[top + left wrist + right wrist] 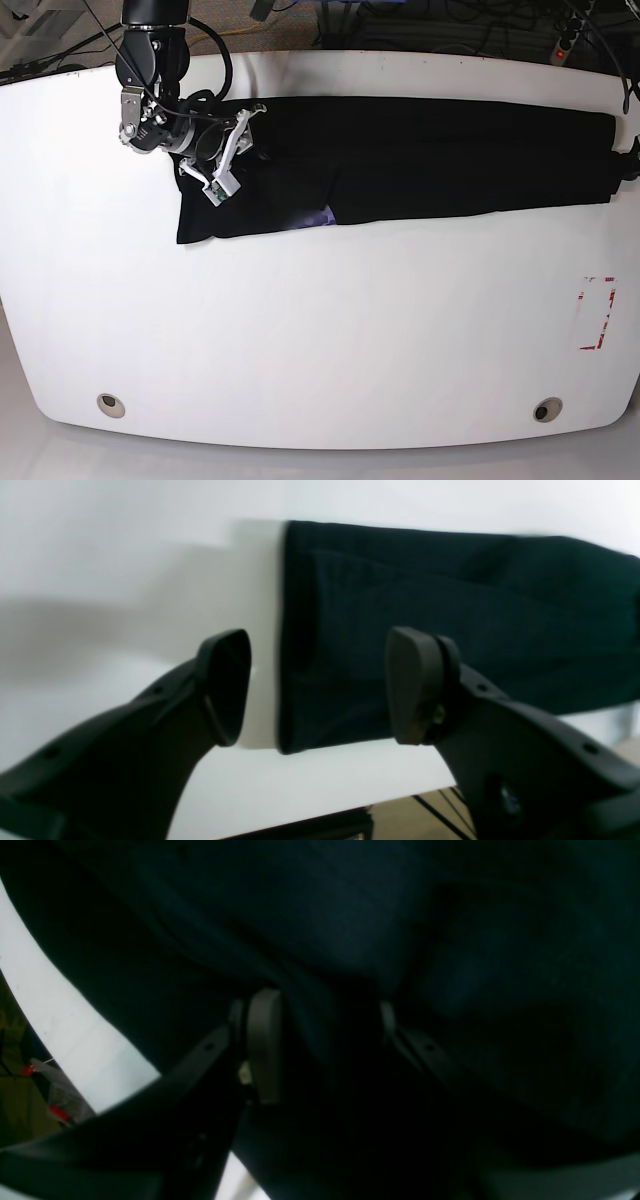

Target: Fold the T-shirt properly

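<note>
- In the base view, the near edge of the white table (300,340) at the bottom of the frame carries two round metal fittings, one at lower left (111,404) and one at lower right (546,410).
- A red-and-white marked rectangle (597,313) lies flat on the table at the right edge, mid-height; whether it is tape or print cannot be told.
- The T-shirt (420,165) lies further back as a long black band folded lengthwise across the upper part of the frame, from upper left to the right edge, with a sliver of purple print (318,216) peeking out along its lower edge.
- The right gripper (228,150) sits at the upper left of the base view on the shirt's left end; in the right wrist view its fingers (265,1045) stand partly apart with a ridge of black cloth between them, though a firm pinch cannot be told.
- The left gripper (317,685) has its jaws spread wide and holds nothing; in the left wrist view one pad hangs over bare table, the other over the shirt's end (450,630).
- No container shows in any view.
- Cables (450,15) run behind the table's far edge at the top.
</note>
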Action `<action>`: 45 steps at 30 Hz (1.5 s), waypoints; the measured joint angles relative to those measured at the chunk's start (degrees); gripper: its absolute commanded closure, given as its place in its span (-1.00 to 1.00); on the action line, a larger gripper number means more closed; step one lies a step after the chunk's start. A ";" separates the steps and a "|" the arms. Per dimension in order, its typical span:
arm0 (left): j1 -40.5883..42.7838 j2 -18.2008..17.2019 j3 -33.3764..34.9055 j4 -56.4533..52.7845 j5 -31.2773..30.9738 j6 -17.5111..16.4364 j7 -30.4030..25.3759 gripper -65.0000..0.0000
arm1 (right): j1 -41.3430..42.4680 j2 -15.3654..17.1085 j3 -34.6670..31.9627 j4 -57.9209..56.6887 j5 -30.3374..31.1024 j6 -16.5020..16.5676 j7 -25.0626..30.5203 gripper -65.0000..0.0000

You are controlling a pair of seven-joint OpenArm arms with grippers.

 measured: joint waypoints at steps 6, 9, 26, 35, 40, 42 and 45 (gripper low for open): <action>2.99 3.52 0.09 0.00 0.26 0.00 -2.27 -0.22 | 0.00 0.00 0.00 0.02 0.00 0.00 0.02 0.31; 4.70 4.44 0.66 -0.02 0.31 0.00 -4.94 -0.22 | 0.00 0.00 0.00 0.02 0.00 0.02 0.02 0.31; -3.34 8.35 0.50 -0.13 16.39 0.02 -6.60 -0.22 | 0.00 0.00 0.00 0.02 0.09 0.02 0.00 0.31; -3.30 9.94 2.05 -0.17 16.92 0.04 -7.08 -0.22 | -0.02 -0.04 0.00 0.02 0.15 0.00 -0.02 0.31; -3.28 10.16 3.08 -0.11 16.26 0.02 -7.76 -0.21 | -0.02 -0.02 0.02 0.02 0.22 0.00 0.00 0.31; -2.95 10.16 3.08 0.13 15.96 0.02 -7.98 -0.21 | -0.02 -0.04 0.02 0.02 0.20 0.00 -0.02 0.32; -2.71 10.08 2.99 0.20 15.67 0.00 -8.02 -0.22 | -0.02 -0.17 0.04 0.04 0.02 0.00 -0.02 0.32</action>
